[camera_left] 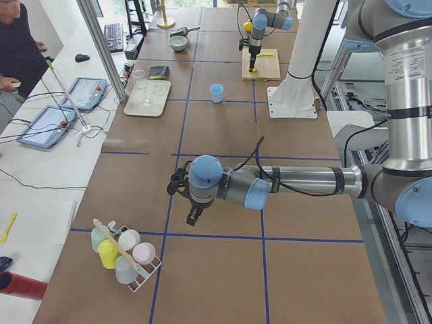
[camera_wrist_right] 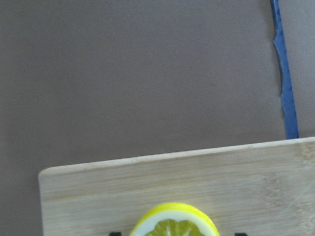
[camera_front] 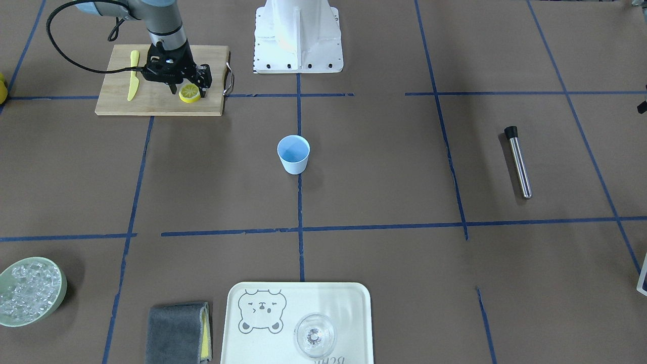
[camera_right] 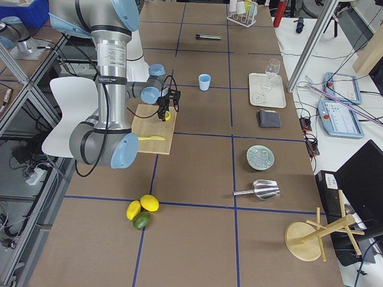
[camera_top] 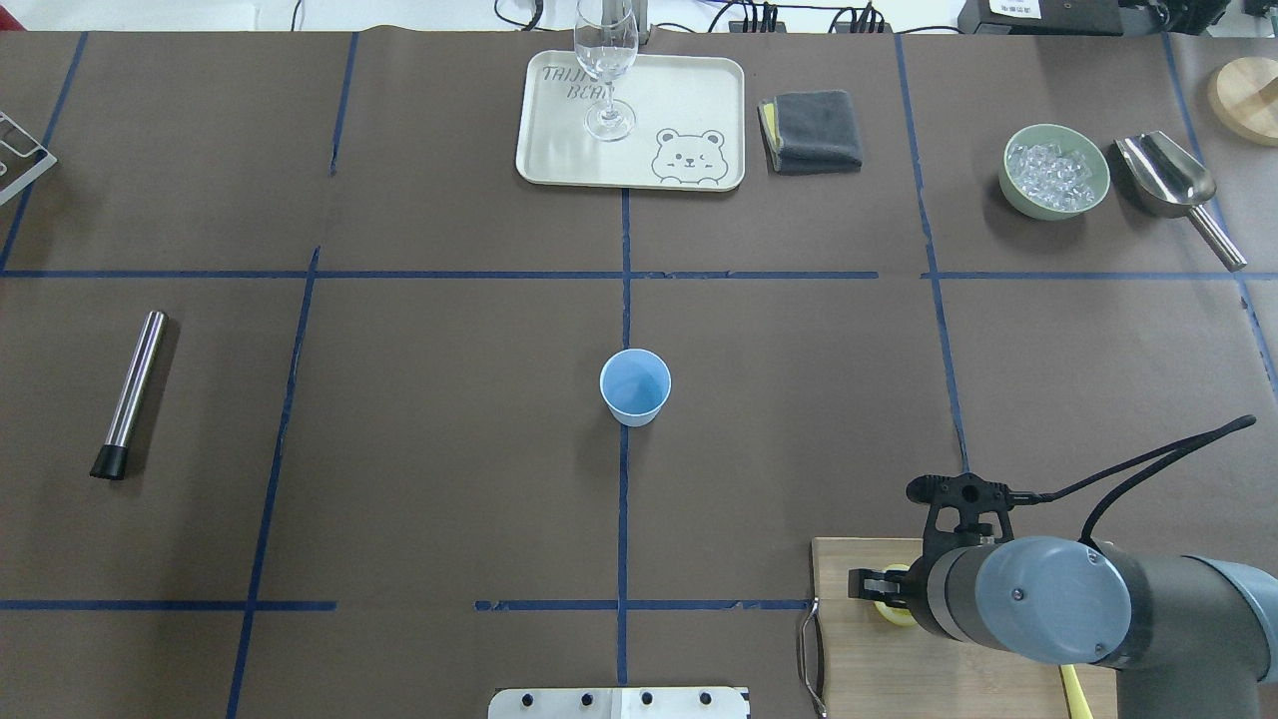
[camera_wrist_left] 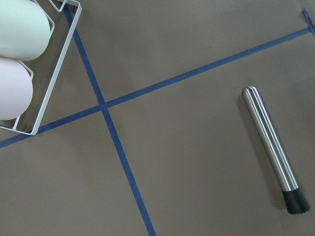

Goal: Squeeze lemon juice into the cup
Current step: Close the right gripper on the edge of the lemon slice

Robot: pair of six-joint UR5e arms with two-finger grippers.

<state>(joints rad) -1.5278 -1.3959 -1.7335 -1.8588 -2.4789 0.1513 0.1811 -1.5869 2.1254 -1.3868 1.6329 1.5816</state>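
A yellow lemon slice (camera_front: 190, 93) lies on the wooden cutting board (camera_front: 162, 103) at the robot's right. My right gripper (camera_front: 189, 90) is low over it, open, with one finger on each side of the slice and a small gap to each. The right wrist view shows the slice (camera_wrist_right: 174, 223) at its bottom edge, on the board (camera_wrist_right: 147, 187). The light-blue cup (camera_front: 293, 154) stands upright and empty at the table's middle (camera_top: 635, 387). My left gripper (camera_left: 194, 214) hovers over the table's far left end. It is open.
A yellow toy knife (camera_front: 133, 76) lies on the board. A steel muddler (camera_top: 130, 394) lies at the left. A tray (camera_front: 333, 298) holds a clear glass (camera_front: 314, 335). A grey cloth (camera_front: 177, 331), a bowl of ice (camera_front: 61, 298) and a scoop (camera_top: 1168, 180) are at the far side.
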